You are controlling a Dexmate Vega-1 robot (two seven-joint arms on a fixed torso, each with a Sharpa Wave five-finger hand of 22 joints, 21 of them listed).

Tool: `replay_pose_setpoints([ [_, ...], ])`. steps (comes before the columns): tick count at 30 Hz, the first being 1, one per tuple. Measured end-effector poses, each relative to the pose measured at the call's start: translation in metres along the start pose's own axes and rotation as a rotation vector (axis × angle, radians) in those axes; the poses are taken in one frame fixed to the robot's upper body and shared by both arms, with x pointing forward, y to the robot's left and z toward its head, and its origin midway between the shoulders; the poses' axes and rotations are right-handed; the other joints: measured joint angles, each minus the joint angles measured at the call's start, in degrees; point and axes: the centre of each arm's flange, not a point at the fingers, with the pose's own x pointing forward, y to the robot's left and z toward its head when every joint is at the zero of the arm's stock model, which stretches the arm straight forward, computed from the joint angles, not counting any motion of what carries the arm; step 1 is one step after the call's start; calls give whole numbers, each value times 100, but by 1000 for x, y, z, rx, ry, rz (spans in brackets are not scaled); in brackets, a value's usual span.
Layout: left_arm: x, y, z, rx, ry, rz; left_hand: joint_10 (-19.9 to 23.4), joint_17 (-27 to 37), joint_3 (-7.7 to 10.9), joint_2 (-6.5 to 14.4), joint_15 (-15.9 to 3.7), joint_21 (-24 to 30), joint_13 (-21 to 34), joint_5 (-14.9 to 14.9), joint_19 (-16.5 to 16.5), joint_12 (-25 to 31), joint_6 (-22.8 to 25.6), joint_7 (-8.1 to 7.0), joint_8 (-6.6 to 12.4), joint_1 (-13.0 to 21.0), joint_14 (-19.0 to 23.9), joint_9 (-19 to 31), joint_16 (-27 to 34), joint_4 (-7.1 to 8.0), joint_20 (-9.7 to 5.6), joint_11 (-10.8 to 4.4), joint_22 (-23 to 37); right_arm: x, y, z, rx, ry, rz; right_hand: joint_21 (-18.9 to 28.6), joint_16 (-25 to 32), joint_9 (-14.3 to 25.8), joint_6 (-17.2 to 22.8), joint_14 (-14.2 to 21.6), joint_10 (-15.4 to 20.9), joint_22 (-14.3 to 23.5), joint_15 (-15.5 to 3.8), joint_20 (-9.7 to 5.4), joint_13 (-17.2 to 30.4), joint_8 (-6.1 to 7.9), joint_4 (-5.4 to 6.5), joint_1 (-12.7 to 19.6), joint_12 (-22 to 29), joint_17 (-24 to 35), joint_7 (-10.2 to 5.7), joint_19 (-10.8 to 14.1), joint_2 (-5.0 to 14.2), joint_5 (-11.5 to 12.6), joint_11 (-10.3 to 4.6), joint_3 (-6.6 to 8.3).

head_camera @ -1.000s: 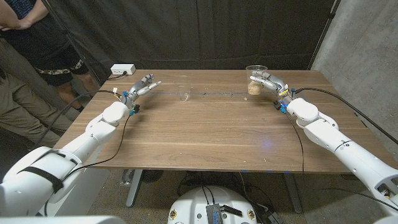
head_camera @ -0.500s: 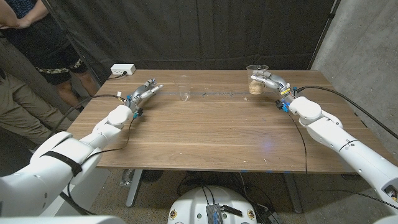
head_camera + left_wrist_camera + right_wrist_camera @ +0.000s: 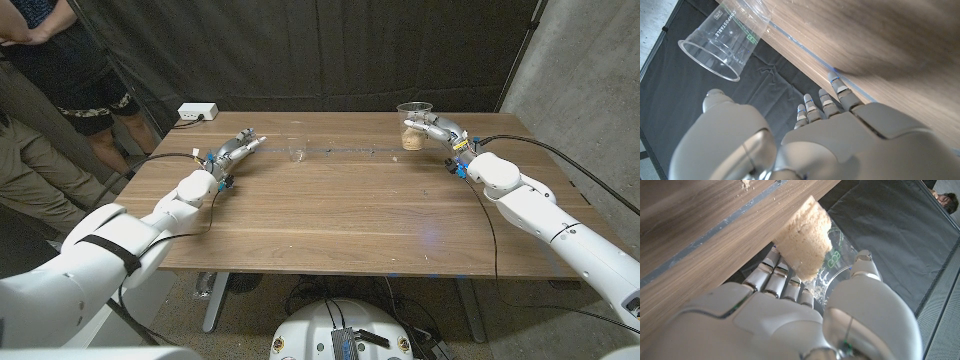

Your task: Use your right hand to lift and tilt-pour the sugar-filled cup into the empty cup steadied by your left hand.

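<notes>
Two clear plastic cups, one on the table (image 3: 330,220), the other held up above it by the right hand, both at the far side, well apart. Sugar cup (image 3: 412,127) is far right, roughly the lower half filled with tan sugar. Empty cup (image 3: 296,150) stands far centre-left, upright.

Right hand (image 3: 435,131): fingers wrapped round the sugar cup's wall, thumb on the opposite side; right wrist view shows the cup (image 3: 812,250) clamped between thumb (image 3: 867,300) and fingers. Its base is off the wood.

Left hand (image 3: 232,149): fingers spread, holding nothing, near the empty cup but apart from it. Left wrist view shows the same cup (image 3: 727,37) ahead of the fingertips, a gap between.

Handling, judged: thin-walled disposable cups, light, flexible, smooth. Hard squeeze likely buckles the wall, so grip the sugar cup mid-wall, at the sugar level where the fill backs it. The sugar looks caked in one lump; it may slide out all at once on tilting. Empty cup weighs next to nothing and would skid or tip if nudged; steady it low on the wall.

Writing: "COMPOSTABLE" printed in pale letters down the empty cup, green mark beside it. Green print on the sugar cup, unreadable. Loose grains on the wood near the sugar cup.
</notes>
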Motion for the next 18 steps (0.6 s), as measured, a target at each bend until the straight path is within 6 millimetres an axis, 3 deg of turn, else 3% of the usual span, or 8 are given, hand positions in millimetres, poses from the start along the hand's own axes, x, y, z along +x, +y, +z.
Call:
replay_pose_setpoints([
  [18,12,-3,5,25,39,-55,-128,0,-227,-175,1,-78,-1,0,-118,-40,-208,-61,-47,68,-106,-1,-33,-84,114,75,2,2,-2,3,-8,5,3,0,-48,-1,30,50,9,0,-9,0,21,22,0,8,-1,28,31,0,7,0,-6,0],
])
